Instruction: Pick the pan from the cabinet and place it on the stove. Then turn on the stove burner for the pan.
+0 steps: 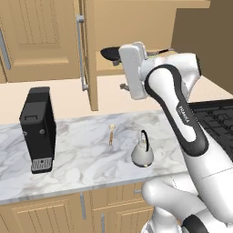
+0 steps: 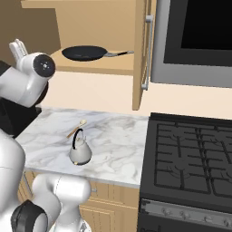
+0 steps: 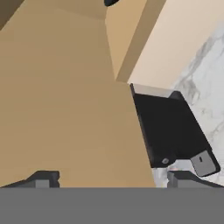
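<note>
Left base view. The cabinet (image 1: 93,54) stands with its door swung open. On its shelf lies the pan (image 1: 110,54), partly hidden behind the robot's white hand, which is raised to shelf height just in front of it. Below the cabinet, on the marble counter (image 1: 82,154), stand a coffee machine (image 1: 38,129) to the left, a kettle (image 1: 142,152) nearer the stove, and a small wooden spoon (image 1: 111,134) between them. A corner of the stove (image 1: 214,119) shows to the right of the cabinet.

Right base view. The pan (image 2: 85,53) rests flat on the cabinet shelf (image 2: 95,67), handle pointing toward the open door (image 2: 141,54). The stove (image 2: 190,154) lies well below and to the right of the cabinet; its grates are bare and nothing sits on them. The kettle (image 2: 80,152) stands on the counter under the shelf.

Hand view. The gripper (image 3: 113,178) has its two fingertips spread wide with nothing between them; it faces the tan door panel, the coffee machine (image 3: 168,131) beyond.

Progress, as judged: the cabinet is open, but the pan is not yet grasped. Lifting it, setting it on the stove and turning the burner knob all remain.
</note>
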{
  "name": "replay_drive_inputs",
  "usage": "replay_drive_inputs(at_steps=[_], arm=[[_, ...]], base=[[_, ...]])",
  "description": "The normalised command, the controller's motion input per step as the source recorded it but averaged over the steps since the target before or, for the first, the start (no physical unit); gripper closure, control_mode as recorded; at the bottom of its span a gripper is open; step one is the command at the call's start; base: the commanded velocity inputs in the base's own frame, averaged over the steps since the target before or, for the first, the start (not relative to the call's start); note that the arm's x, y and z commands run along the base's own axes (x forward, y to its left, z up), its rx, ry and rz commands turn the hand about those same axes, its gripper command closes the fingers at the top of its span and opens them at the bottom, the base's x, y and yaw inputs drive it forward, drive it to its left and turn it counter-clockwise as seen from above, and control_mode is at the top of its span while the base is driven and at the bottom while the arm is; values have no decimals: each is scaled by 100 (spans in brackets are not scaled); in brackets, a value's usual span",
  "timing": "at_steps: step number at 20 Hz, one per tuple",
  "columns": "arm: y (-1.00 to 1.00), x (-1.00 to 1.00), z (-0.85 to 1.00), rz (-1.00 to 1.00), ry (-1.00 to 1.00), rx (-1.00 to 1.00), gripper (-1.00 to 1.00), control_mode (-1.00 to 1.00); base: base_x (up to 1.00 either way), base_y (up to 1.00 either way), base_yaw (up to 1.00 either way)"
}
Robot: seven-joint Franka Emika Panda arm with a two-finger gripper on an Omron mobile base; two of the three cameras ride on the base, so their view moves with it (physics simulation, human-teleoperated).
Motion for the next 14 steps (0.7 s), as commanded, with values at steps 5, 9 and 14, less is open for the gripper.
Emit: replay_drive_inputs(at_steps=[5, 9, 14], arm=[[-48, 18, 8, -20, 2, -12, -100, -100], [-55, 24, 8, -23, 8, -8, -100, -100], [-61, 26, 2, -25, 8, -4, -100, -100]], base=[[0, 0, 0], [0, 0, 0], [0, 0, 0]])
